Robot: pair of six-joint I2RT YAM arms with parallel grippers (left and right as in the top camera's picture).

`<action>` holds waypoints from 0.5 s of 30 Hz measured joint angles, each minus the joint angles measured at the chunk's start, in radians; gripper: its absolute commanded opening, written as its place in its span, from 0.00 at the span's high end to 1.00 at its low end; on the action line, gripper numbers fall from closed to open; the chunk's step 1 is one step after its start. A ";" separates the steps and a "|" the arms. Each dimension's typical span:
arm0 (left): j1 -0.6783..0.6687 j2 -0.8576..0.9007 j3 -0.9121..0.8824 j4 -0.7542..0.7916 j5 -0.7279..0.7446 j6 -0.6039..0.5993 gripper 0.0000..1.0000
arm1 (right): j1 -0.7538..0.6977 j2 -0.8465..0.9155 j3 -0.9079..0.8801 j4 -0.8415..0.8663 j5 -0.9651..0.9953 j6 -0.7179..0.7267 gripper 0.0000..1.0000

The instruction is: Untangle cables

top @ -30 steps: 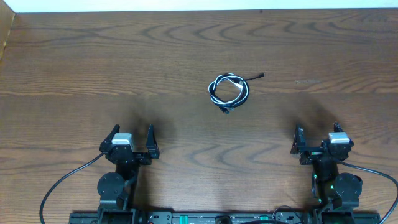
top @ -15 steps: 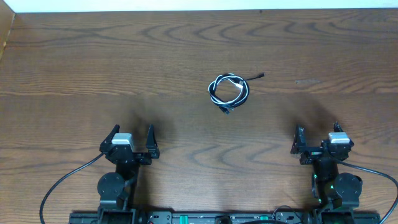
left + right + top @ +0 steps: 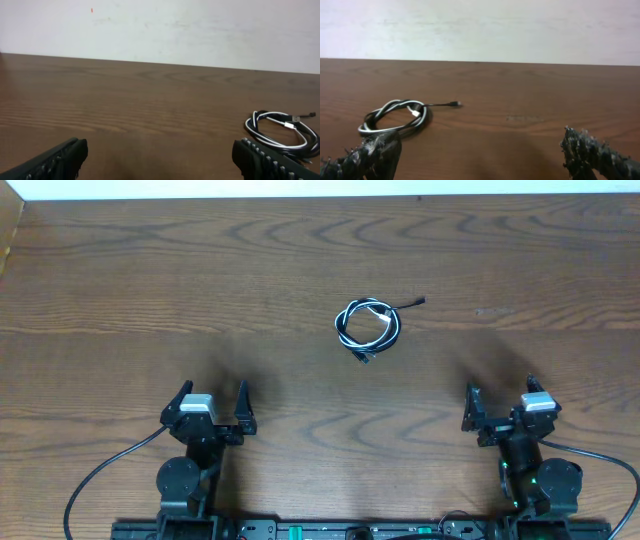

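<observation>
Right pincer (image 3: 500,390) is sitting slightly closer to the left pincer (image 3: 212,388) and a touch further forward than in the earlier overhead frames. The left pincer and the cables (image 3: 391,330) are lying where they were.

Overhead view: both pincers are standing spread wide and gripping nothing. The cables are lying on the table (image 3: 150,280) as one small coil, white and black cords wound together, well ahead of both pincers and roughly between them. A black plug (image 3: 420,302) is trailing out of the coil toward the right pincer's side. Only this view is showing both arms at once, along with the thick black wires (image 3: 110,470) at their bases.

Left wrist view: the left pincer (image 3: 160,146) is showing its fingers (image 3: 55,160) in the lower corners, wide apart, with bare table (image 3: 125,110) between them. The cables (image 3: 272,141) are lying ahead and to this pincer's right, their near end passing behind the right finger. A pale wall (image 3: 175,30) is rising beyond the table.

Right wrist view: the right pincer (image 3: 481,139) is likewise gaping, and its fingers (image 3: 595,155) are looking rough and ragged, a detail the overhead is not resolving. The cables (image 3: 423,119) are lying ahead and to its left. The black plug (image 3: 455,104) is pointing across the pincer's front.
</observation>
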 measured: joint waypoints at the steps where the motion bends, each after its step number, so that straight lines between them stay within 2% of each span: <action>1: 0.000 0.006 0.003 -0.005 0.000 0.000 0.02 | 0.000 0.006 0.000 0.000 -0.011 0.000 0.01; 8: 0.000 0.129 0.062 -0.055 0.058 0.000 0.02 | 0.000 0.122 0.074 -0.079 -0.047 0.000 0.01; 15: 0.000 0.359 0.269 -0.117 0.120 0.000 0.02 | 0.000 0.343 0.290 -0.151 -0.061 0.000 0.01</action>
